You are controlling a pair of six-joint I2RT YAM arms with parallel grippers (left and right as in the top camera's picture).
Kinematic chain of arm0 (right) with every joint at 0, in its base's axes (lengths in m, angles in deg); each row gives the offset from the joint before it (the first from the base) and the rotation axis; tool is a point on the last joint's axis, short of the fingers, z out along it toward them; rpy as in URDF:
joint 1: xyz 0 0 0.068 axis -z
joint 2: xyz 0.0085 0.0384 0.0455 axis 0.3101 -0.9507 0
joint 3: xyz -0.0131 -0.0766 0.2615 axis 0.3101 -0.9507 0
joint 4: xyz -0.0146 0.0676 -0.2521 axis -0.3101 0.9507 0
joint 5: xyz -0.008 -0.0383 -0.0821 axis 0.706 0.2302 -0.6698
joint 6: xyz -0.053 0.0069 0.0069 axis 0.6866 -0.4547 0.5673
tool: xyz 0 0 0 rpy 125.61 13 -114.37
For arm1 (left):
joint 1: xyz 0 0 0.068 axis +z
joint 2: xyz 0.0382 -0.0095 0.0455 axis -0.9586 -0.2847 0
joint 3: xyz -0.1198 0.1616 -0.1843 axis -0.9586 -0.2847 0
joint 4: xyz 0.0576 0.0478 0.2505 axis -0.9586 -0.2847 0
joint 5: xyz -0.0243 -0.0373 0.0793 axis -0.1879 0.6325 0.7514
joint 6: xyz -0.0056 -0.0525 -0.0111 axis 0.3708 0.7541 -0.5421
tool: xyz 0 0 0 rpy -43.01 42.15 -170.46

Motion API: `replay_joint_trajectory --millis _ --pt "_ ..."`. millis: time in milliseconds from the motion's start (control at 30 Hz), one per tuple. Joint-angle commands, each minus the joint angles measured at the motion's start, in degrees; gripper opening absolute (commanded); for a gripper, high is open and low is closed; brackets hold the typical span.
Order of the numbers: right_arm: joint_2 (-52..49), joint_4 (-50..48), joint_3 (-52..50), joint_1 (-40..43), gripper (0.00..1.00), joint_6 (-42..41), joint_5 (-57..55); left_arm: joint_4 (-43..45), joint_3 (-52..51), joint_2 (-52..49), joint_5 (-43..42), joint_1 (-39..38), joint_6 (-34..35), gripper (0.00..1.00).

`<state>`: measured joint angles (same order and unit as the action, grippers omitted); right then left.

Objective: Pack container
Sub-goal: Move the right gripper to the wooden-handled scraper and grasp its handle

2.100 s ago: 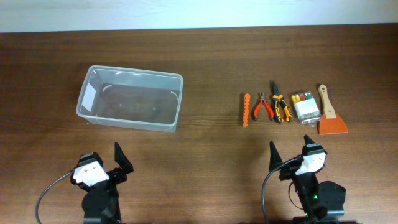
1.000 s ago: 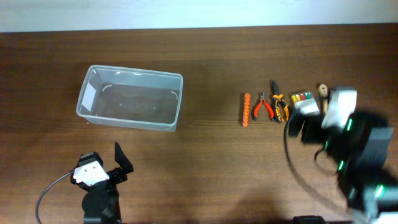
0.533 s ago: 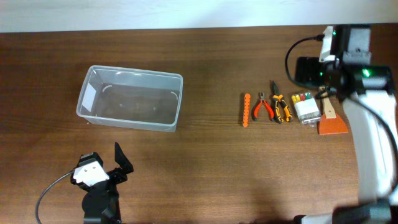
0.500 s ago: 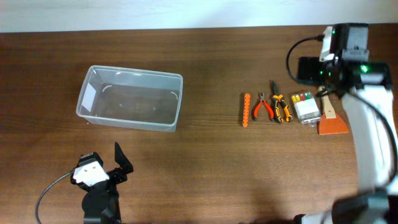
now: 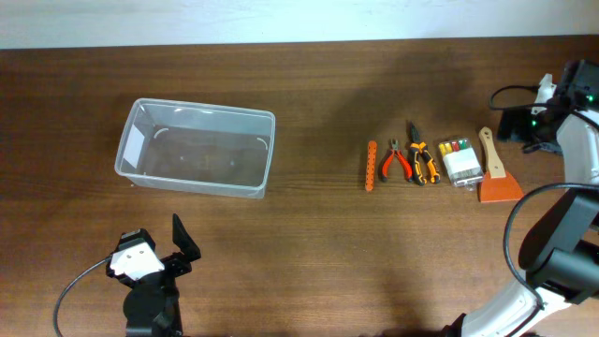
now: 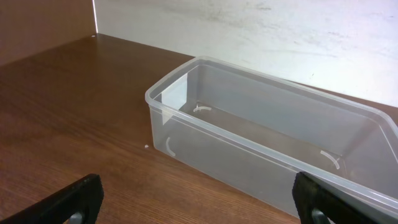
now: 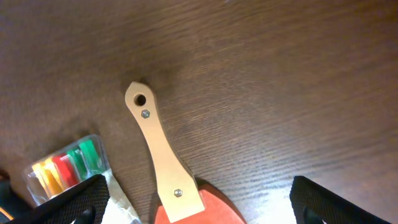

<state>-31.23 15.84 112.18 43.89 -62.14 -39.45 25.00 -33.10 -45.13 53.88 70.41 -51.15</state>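
Right gripper is hanging above the scraper, fingers wide apart, touching nothing. Left gripper is sitting spread and empty, facing the container. Overhead: container is lying empty on the table, pliers and bit case lying well apart from it. Nothing packed, everything left to do.

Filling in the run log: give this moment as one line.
container empty | pliers, bit case, scraper on table | left gripper open, facing container | right gripper open above scraper

Nothing legible — the label (on the container) looks blank.
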Motion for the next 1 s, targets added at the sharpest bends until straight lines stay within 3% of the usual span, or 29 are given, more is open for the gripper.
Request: replay_joint_trajectory --millis 0,300,567,967 --pt "-2.91 -0.90 0.81 0.07 0.94 6.86 5.11 -0.07 -0.22 0.28 0.22 -0.22 -0.50 0.99" --pt "-7.87 -0.59 0.76 0.02 0.85 6.84 6.16 -0.07 -0.22 0.28 0.22 -0.22 -0.50 0.99" --pt "-9.42 1.46 0.66 0.07 0.67 6.45 6.14 -0.07 -0.22 0.28 0.22 -0.22 -0.50 0.99" --pt "-10.80 4.15 0.66 0.02 0.66 6.43 2.99 -0.07 -0.22 0.28 0.22 -0.22 -0.50 0.99"
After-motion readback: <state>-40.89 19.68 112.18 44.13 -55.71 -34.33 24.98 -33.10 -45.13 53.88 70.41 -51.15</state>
